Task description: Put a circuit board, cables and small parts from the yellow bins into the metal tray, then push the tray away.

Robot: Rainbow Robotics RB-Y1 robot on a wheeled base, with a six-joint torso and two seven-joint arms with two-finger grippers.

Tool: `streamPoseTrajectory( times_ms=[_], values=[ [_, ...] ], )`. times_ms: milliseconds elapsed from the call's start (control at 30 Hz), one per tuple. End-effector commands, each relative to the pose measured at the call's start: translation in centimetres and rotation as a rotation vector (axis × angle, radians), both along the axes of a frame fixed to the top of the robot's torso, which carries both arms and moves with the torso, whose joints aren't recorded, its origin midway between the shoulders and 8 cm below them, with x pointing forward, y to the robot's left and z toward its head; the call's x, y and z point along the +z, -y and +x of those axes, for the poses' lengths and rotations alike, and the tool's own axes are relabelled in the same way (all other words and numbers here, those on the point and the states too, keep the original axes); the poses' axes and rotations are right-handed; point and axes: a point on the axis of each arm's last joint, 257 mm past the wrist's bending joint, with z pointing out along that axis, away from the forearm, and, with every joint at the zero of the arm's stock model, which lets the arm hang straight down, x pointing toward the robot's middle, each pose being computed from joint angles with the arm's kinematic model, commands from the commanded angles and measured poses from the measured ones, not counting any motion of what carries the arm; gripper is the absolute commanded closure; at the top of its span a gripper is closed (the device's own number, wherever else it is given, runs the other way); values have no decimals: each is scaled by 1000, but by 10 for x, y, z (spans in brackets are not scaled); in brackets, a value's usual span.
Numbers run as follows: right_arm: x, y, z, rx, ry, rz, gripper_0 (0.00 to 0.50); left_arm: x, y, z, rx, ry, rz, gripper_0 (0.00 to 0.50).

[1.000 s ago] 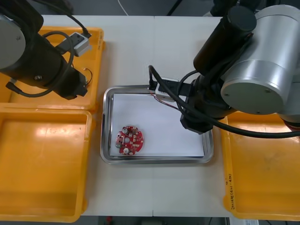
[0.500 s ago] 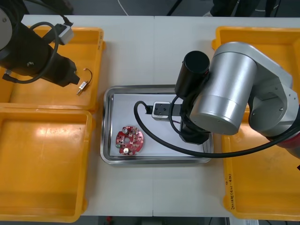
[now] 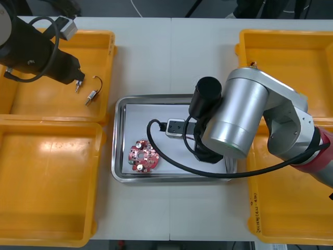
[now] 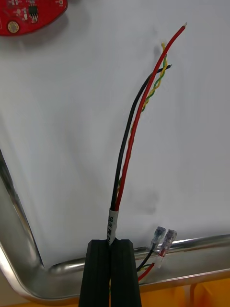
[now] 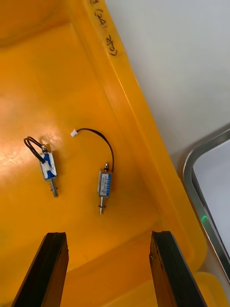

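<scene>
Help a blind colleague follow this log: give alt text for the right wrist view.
The right gripper is shut on a bundle of red, black and yellow-green cables that stretches over the tray's white inside. Their clear connectors sit by the tray's rim beside the fingers. A red board lies farther off, apart from the cables.

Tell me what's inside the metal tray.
Inside the metal tray: a red circuit board, and a red, black and yellow cable pinched in the right pincer. The right arm covers the tray's right part from above. The left pincer hovers over a bin.
</scene>
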Motion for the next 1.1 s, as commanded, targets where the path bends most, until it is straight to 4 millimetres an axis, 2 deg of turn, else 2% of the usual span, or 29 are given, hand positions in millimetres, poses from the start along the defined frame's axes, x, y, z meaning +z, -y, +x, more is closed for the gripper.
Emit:
streamPoseTrajectory(
  times_ms=[33,333,500,600,933,967,1000,1033,1067,1100],
  values=[
    [-15,-5,-9,60,-2,-27,500,41,3,25,-31,105,2,0],
    [-39,2,-25,60,-61,-46,500,22,-13,55,-53,146,8,0],
    [-53,6,-23,39,-95,-43,500,4,-15,69,-61,162,30,0],
    [-60,0,-20,43,-100,-11,500,-10,-13,78,-57,169,36,0],
    [-61,-5,-19,53,-97,1,500,-35,-4,86,-69,165,52,0],
    [-61,-5,-19,55,-97,2,448,-39,-5,85,-67,158,54,0],
    [-61,-5,-19,54,-96,1,343,-39,-4,85,-69,159,56,0],
    [-61,-6,-19,58,-96,2,111,-44,-5,86,-68,153,61,0],
    [-60,-7,-20,61,-93,3,0,-47,-4,87,-69,155,62,0],
    [-59,-7,-19,59,-91,4,0,-47,-5,88,-66,158,61,0]
  ],
)
